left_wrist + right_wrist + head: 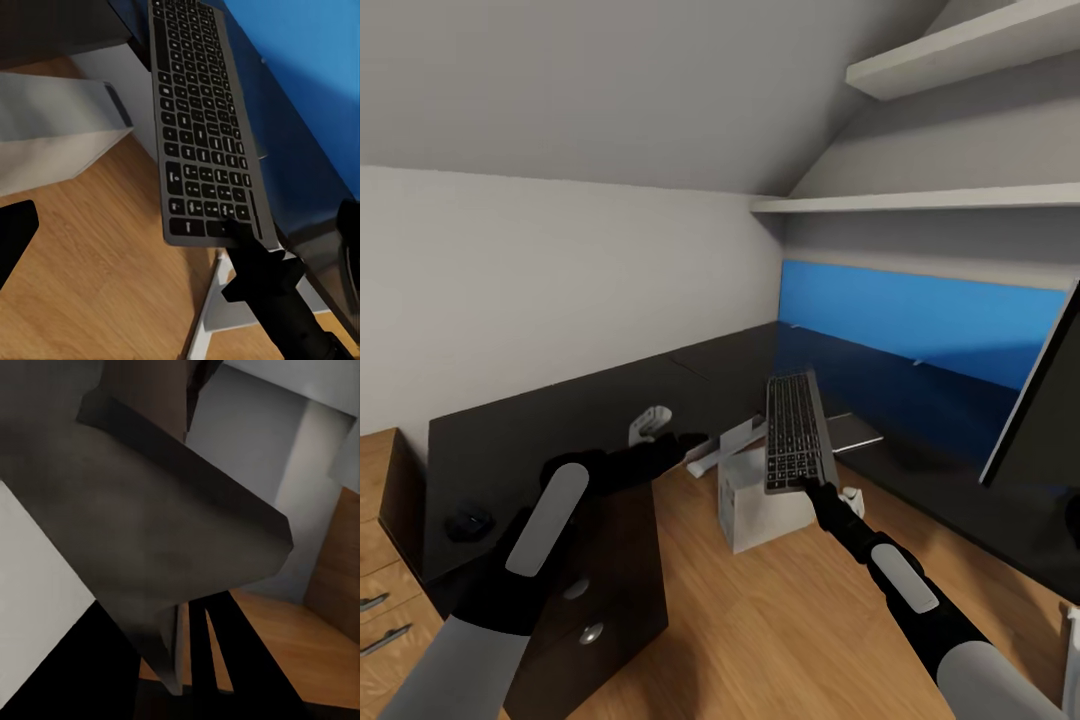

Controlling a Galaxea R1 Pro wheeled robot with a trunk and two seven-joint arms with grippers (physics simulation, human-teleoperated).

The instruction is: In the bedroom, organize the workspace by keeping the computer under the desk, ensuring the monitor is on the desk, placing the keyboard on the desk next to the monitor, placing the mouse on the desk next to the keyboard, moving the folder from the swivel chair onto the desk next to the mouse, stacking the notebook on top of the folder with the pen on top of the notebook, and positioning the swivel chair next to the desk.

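one keyboard (pixel 797 431), clamped at its near short edge by the right pincer (pixel 817 489), hangs over the floor, long axis aimed at the black counter (pixel 610 400) ahead; the left pincer (pixel 690 441) idles, grip unclear.

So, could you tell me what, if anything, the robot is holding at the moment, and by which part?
The right hand grips the keyboard by its near short edge; the left hand holds nothing.

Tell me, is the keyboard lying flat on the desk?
No, the keyboard is held in the air by the right fingers, above the wood floor.
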